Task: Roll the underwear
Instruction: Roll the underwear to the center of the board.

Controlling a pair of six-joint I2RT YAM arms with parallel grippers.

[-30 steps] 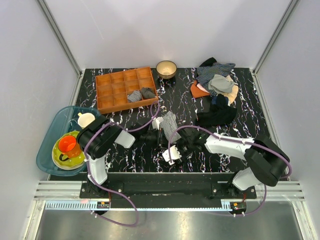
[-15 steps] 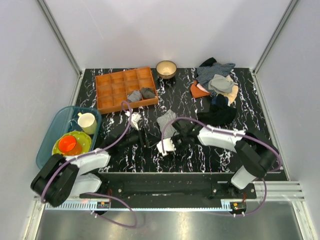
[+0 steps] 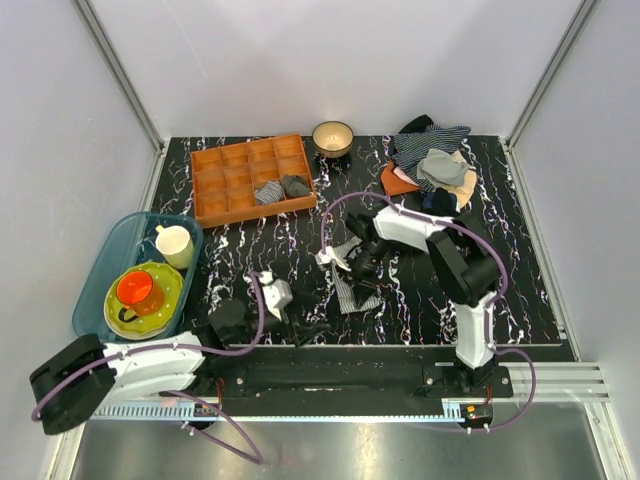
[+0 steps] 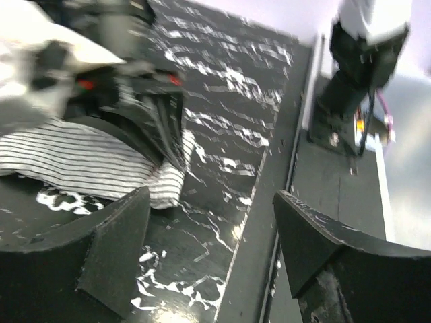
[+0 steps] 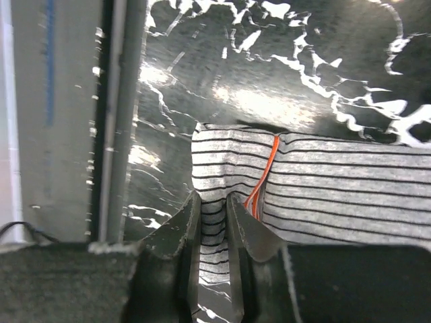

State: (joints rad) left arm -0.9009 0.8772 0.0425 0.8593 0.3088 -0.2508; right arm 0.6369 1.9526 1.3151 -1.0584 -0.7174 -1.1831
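The underwear lies as a long strip of white pinstriped cloth in the middle of the marbled table. My right gripper sits at its near end. In the right wrist view the right gripper is shut on a fold of the underwear, just left of an orange-red seam. My left gripper hangs low near the table's front edge, apart from the cloth. In the left wrist view the left gripper is open and empty, with the underwear ahead and to the left.
An orange compartment tray with rolled cloths stands at the back left, a bowl just right of it. A heap of clothes and a black cloth lie at the back right. A teal bin holding cup and plates sits at the left.
My left gripper opened and drew back to the front edge. My right gripper closed on the cloth and moved away from the front edge; the underwear now lies stretched out longer.
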